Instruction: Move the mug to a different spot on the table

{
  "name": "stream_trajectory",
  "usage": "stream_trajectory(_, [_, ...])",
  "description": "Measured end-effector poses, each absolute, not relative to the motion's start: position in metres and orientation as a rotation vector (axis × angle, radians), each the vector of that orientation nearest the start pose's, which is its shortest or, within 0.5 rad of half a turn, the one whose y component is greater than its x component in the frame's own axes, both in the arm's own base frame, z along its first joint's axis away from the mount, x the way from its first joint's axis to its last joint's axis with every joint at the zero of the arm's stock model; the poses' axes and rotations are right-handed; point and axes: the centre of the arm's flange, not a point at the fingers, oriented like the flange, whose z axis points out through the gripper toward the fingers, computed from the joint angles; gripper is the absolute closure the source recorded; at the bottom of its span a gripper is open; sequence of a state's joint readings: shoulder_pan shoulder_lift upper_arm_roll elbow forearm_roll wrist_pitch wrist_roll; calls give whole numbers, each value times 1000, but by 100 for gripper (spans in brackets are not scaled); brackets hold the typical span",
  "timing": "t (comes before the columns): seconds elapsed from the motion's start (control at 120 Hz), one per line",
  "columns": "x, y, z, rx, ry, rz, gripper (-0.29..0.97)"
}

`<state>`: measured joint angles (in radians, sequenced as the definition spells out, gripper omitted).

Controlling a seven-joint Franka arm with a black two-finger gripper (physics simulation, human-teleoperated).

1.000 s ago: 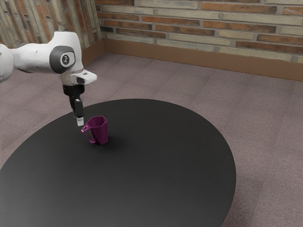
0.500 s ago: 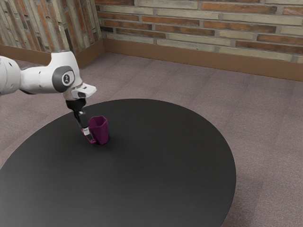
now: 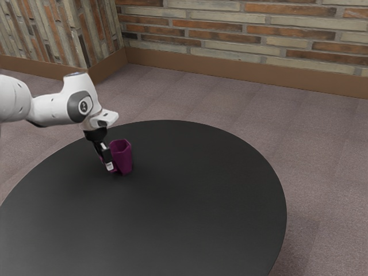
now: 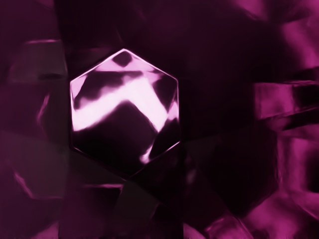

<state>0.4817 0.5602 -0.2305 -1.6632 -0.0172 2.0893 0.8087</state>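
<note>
- Standing upright on the round black surface (image 3: 190,213), the purple mug (image 3: 122,155) has faceted walls and its open mouth faces up.
- Most of the surface spreads out on the mug's near side and toward the exterior view's right of the mug; the surface's rim curves closer by on the mug's other side, toward the exterior view's left.
- The white arm (image 3: 52,108) comes in from the exterior view's left of the mug and bends down toward the wall of the mug that faces that way.
- The jaws sit low at that wall, down near the mug's base, touching or almost touching it — I cannot tell which.
- Whether the jaws are apart, together or clamped on the mug is not something the pictures show; I cannot tell.
- In the wrist view the camera looks into the mug (image 4: 124,107): a pale, glossy six-sided bottom, with dark magenta inner walls rising around it.
- Beyond the mug and well apart from it, a greyish carpeted floor (image 3: 299,121) runs to a brick wall (image 3: 241,34) — a brown skirting board lines its foot.
</note>
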Motion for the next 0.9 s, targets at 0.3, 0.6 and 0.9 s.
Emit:
stream_trajectory(0.3, [645,183,280,-3209,822,-13,51])
stream_trajectory(0.6, [643,167,293,-3155,831,-172,63])
stream_trajectory(0.9, [631,132,321,-3098,880,-347,72])
